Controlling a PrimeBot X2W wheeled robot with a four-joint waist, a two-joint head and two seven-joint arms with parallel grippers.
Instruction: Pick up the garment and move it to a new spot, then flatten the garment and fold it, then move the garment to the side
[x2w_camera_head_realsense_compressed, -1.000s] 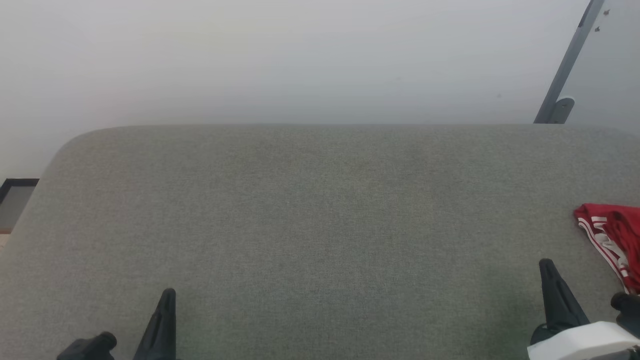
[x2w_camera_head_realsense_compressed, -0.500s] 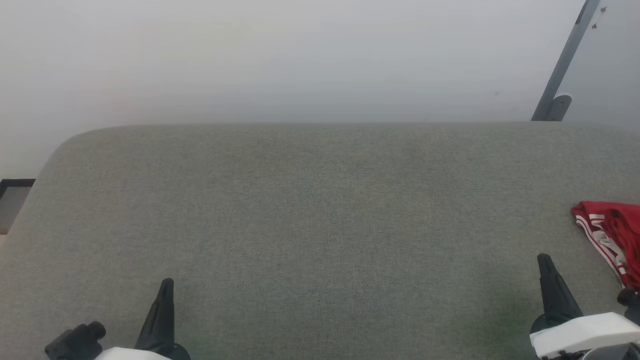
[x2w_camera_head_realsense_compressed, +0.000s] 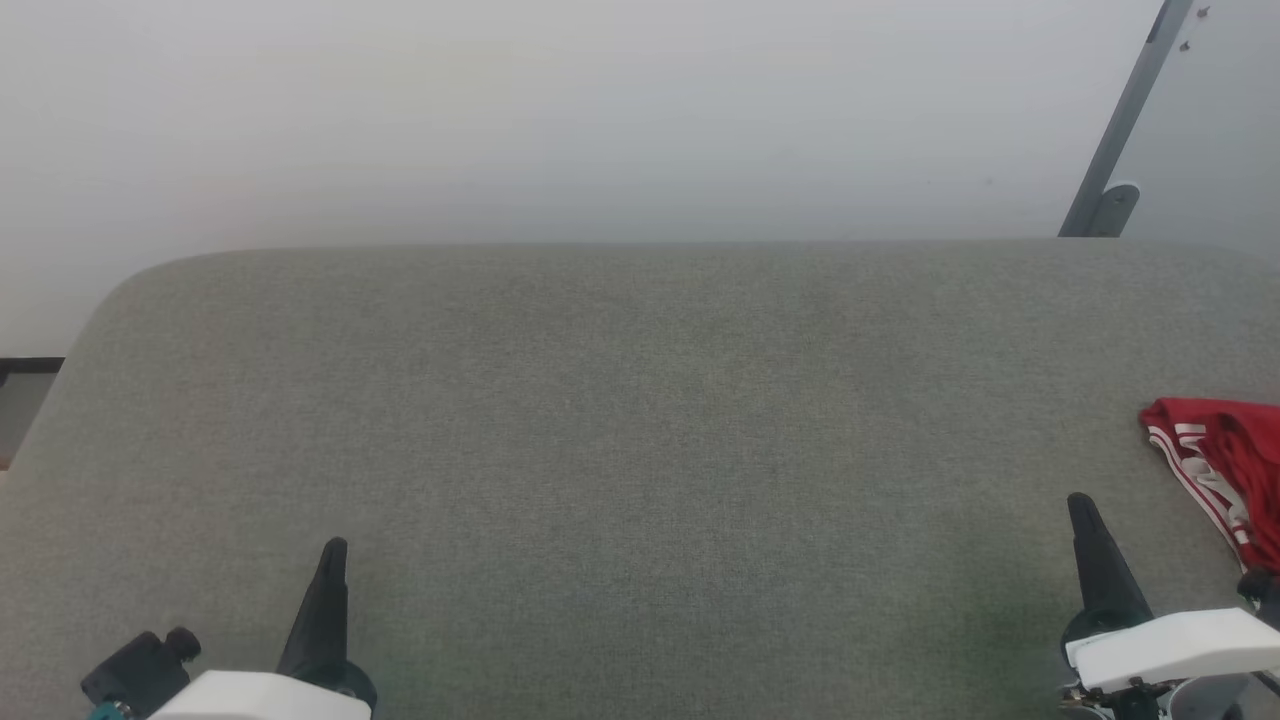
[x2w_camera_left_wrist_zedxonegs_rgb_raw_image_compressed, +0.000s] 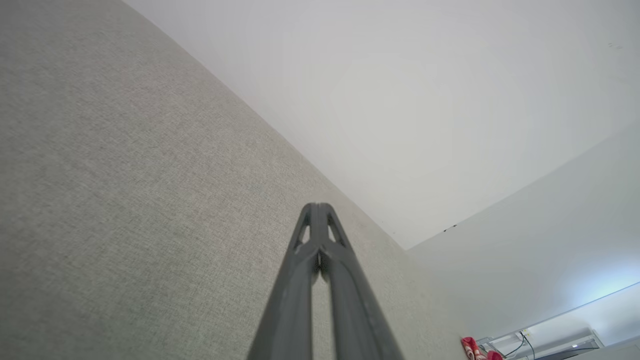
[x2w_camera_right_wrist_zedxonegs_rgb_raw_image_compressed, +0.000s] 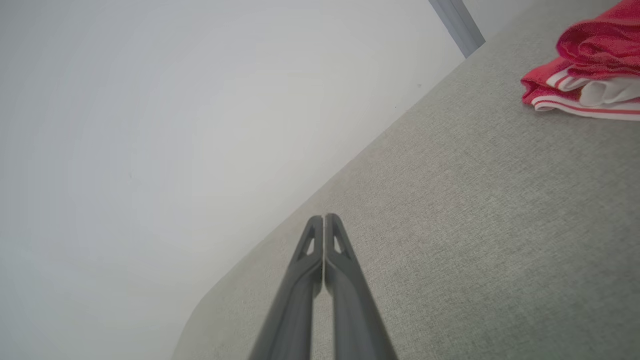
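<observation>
The red garment with red-and-white striped trim lies bunched at the right edge of the grey padded table, partly cut off by the frame. In the right wrist view the garment sits folded up at the upper right, with white fabric showing. My right gripper hovers just left of it, shut and empty, fingertips together. My left gripper is at the lower left, far from the garment, shut with nothing in it. A small red patch of the garment shows far off in the left wrist view.
A plain white wall rises behind the table. A grey metal post with a bracket leans at the back right. The table's rounded far-left corner and a dark strip of floor show at the left.
Both grippers have risen a little farther up the head view, with more of their white forearms showing. The garment has not moved on the table.
</observation>
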